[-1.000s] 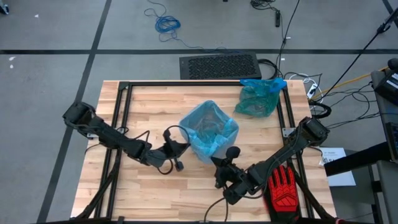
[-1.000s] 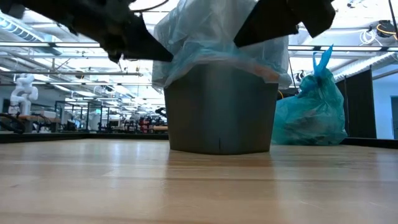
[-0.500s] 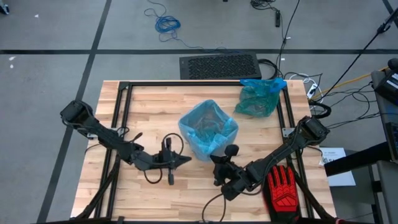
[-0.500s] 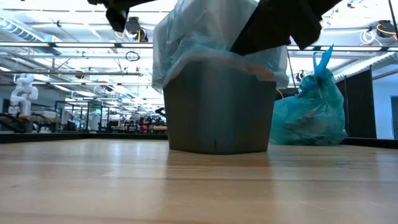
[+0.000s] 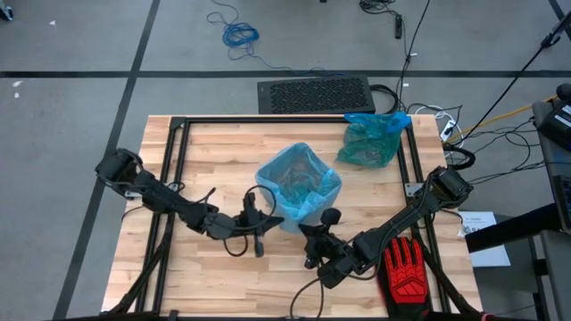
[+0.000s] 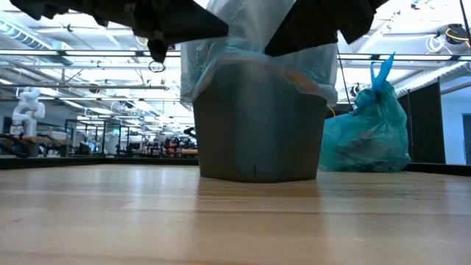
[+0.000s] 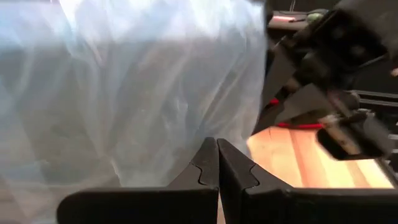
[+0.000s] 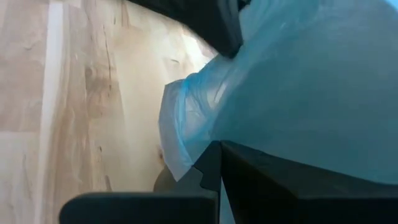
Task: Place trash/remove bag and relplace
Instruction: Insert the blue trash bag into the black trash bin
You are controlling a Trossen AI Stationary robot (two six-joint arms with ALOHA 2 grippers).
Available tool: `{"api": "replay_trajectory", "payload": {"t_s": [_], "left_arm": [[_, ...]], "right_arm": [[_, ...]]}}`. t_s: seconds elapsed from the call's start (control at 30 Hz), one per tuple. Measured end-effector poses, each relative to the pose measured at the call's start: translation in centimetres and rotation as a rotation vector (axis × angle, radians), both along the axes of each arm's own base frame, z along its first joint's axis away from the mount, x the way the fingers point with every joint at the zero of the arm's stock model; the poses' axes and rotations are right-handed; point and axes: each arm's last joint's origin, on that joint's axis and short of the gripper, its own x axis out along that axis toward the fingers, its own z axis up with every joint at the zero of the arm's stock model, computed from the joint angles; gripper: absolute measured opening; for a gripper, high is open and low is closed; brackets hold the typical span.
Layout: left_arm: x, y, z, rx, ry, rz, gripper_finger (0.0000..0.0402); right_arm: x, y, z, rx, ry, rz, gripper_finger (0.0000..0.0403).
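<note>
A grey bin [image 6: 257, 118] lined with a fresh blue bag [image 5: 299, 185] stands mid-table, while a tied, full bag [image 5: 368, 141] rests at its 1 o'clock near the table's [image 5: 214, 143] back edge. The left gripper [image 5: 275, 220], fingers pressed together on nothing, has swung back to the bin's 8 o'clock rim after dipping away toward 7 o'clock half a second ago. The right gripper [image 5: 309, 229], also closed and empty, stays tucked at the bin's 6 o'clock edge. That return suggests the liner is being smoothed down over the rim, the last stage of the swap.

No loose trash lies on the table; whatever was collected appears to sit inside the tied bag. A red glove [image 5: 409, 270] lies at 4 o'clock, beyond the right arm.

The low view shows the liner's skirt draped over the bin's wall, which the overhead hides. The left wrist view shows its closed fingers [image 7: 208, 165] right against the film; the right wrist view shows the liner's hem [image 8: 177, 134] hanging loose above the wood.
</note>
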Motion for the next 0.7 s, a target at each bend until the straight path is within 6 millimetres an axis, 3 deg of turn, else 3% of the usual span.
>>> {"api": "replay_trajectory", "payload": {"t_s": [0.23, 0.5, 0.7], "left_arm": [[0.8, 0.5, -1.3, -0.018, 0.026, 0.030, 0.0000], [1.3, 1.0, -2.3, -0.031, 0.049, 0.054, 0.0000], [1.3, 1.0, -2.4, -0.029, 0.054, 0.055, 0.0000]], "right_arm": [[-0.2, 1.0, 0.4, 0.009, -0.022, 0.036, 0.0000], [-0.4, 2.8, 2.1, -0.007, -0.042, 0.095, 0.0000], [-0.7, 3.0, 3.4, -0.020, -0.054, 0.094, 0.0000]]}}
